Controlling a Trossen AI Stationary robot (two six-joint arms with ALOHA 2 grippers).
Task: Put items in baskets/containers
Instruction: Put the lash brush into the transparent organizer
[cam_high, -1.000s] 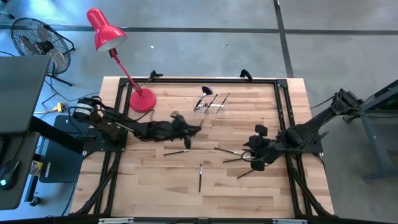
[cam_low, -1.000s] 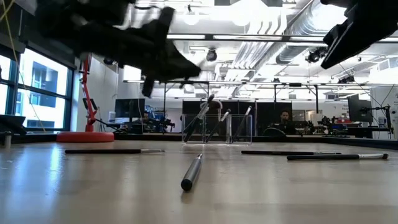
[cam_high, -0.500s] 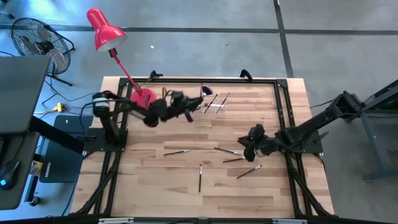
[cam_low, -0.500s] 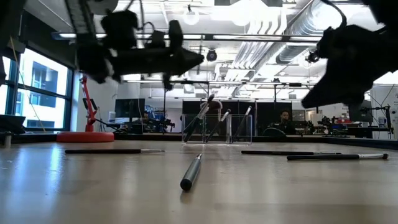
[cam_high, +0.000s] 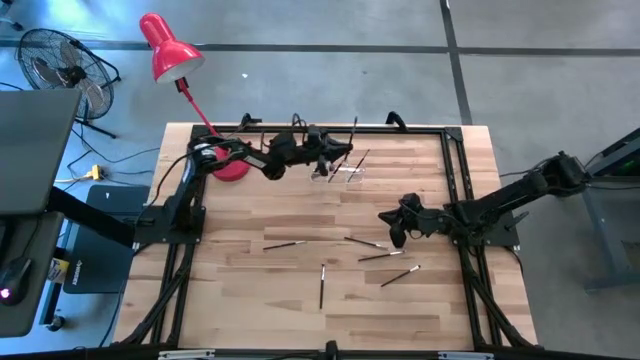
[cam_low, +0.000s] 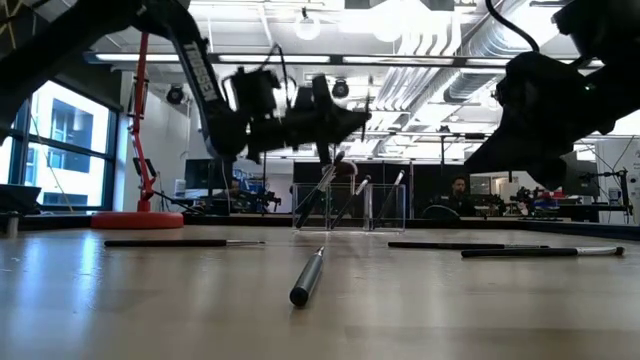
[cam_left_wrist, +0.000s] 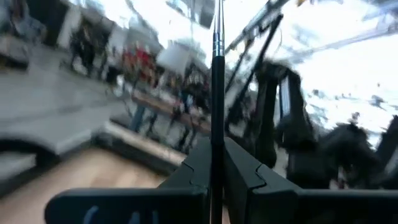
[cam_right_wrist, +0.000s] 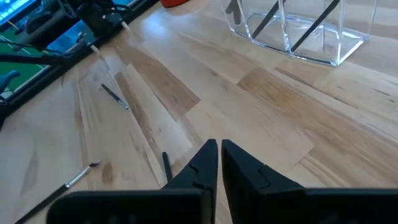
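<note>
Starting at the far left edge of the table: red desk lamp (cam_high: 222, 158), taken here as the landmark. Just right of its base, raised above the wood, left gripper (cam_high: 325, 152), its two fingers pinching one thin makeup brush (cam_left_wrist: 217, 74) by the handle; brush standing straight out from the closed fingers, tip pointing away. Directly beside, right of the lamp along the same far edge, clear plastic holder (cam_high: 340, 170), already with several brushes (cam_low: 345, 195) leaning inside, almost invisible against the wood.

Further right of the lamp and nearer to the front edge, loose brushes lying flat on the wood: one dark handle (cam_high: 285, 243), one pointing toward the front (cam_high: 322, 285), a small cluster (cam_high: 375, 250) under the right arm. Above that cluster, right gripper (cam_right_wrist: 217, 163), fingers pressed nearly together, holding nothing, hovering over bare wood.

Judged handling: very light, stiff, thin, smooth round handle, likely to roll or to twist in the pinch. Best hold probably at mid-handle, across the length, away from the soft bristles. Holder also light; a hard push with the tip could probably shift or tip it, so a steep, gentle entry seems wise.
</note>
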